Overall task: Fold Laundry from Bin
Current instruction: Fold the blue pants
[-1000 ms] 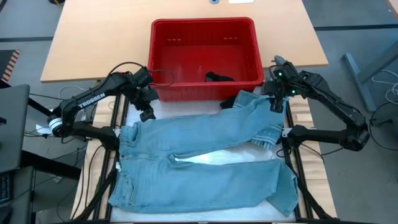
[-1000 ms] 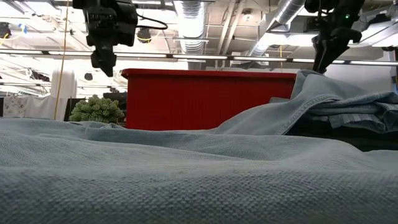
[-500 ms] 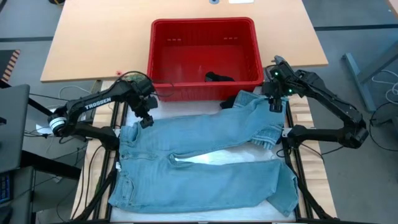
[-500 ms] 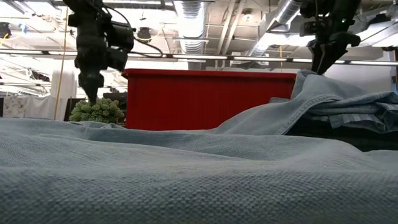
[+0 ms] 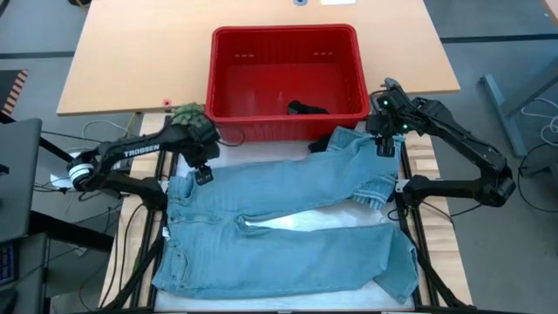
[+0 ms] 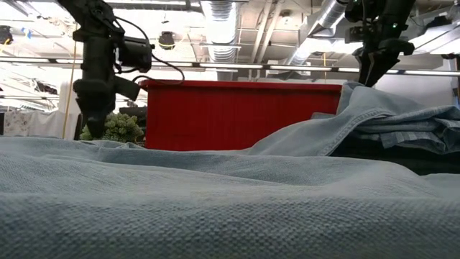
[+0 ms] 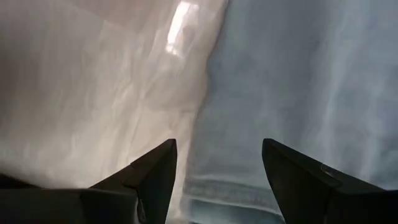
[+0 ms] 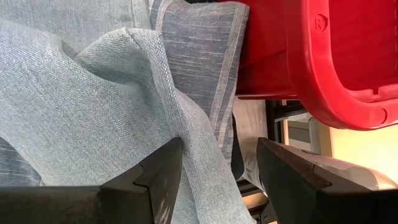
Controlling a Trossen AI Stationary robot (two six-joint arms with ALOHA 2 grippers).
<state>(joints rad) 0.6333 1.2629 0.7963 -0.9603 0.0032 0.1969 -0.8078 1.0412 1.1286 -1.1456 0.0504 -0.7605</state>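
Note:
A pair of light blue jeans (image 5: 288, 218) lies spread on the table, waistband toward the left edge and legs toward the right. The far leg's end (image 5: 353, 148) bunches up against the red bin (image 5: 231, 122). A dark garment (image 5: 307, 109) lies inside the bin. A blue-grey striped cloth (image 8: 199, 62) lies under that leg, beside the bin. My left gripper (image 5: 202, 174) (image 7: 217, 149) points straight down, open, just above the waistband's far corner (image 7: 273, 93). My right gripper (image 5: 386, 148) (image 8: 217, 146) hangs open above the far leg's end.
A small green plant (image 5: 186, 113) sits at the bin's left near corner, just behind my left arm. A white cover (image 7: 93, 93) shows beside the jeans' edge. The bin stands at the table's far middle, with bare wood (image 5: 131, 61) on either side.
My left gripper has come down from the bin's height toward the jeans' waistband corner, shifting slightly toward the near edge and tipping until it points straight down. Its fingers stay open. The jeans have not moved.

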